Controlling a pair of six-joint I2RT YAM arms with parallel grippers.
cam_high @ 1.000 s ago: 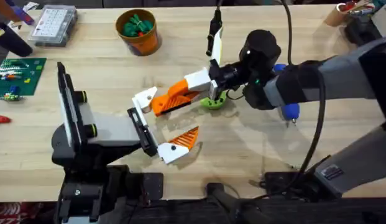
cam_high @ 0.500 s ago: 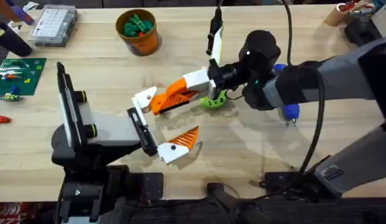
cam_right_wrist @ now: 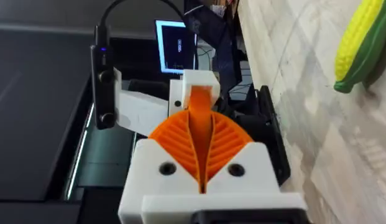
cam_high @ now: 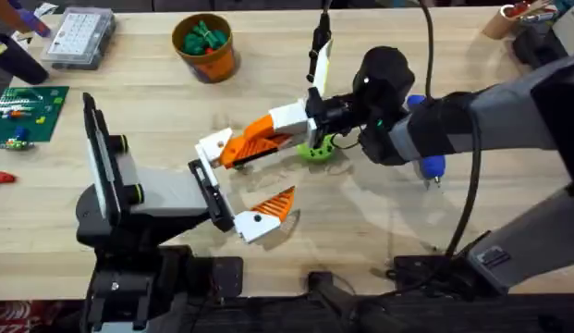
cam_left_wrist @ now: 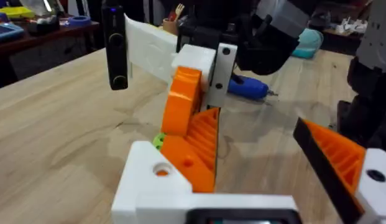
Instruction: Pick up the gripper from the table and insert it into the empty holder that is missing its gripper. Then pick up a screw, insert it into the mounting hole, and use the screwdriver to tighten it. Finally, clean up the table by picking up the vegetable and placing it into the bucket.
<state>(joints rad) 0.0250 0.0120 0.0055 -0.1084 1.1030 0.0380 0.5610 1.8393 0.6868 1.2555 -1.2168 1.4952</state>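
The gripper (cam_high: 216,146), a white base with an orange ribbed tip, rests with its base against the far end of the black holder (cam_high: 211,192) on my left arm. My right gripper (cam_high: 257,144) is shut on its orange tip, seen close in the right wrist view (cam_right_wrist: 200,144). My left gripper (cam_high: 261,178) stands open, its mounted finger (cam_left_wrist: 339,160) apart from the held one (cam_left_wrist: 191,155). The vegetable (cam_right_wrist: 359,42), a yellow corn with a green husk, lies under my left gripper. The blue screwdriver (cam_left_wrist: 248,88) lies behind, partly hidden by my right arm (cam_high: 427,165). The orange bucket (cam_high: 213,57) stands at the back.
A clear parts box (cam_high: 79,37) and a green circuit board (cam_high: 26,113) lie at the back left. A black cable (cam_high: 320,42) hangs over the middle. Clutter sits at the back right corner (cam_high: 527,18). Bare table (cam_high: 360,222) lies in front of my right arm.
My right gripper has edged slightly left and back with the finger, toward the holder. The left arm has not moved.
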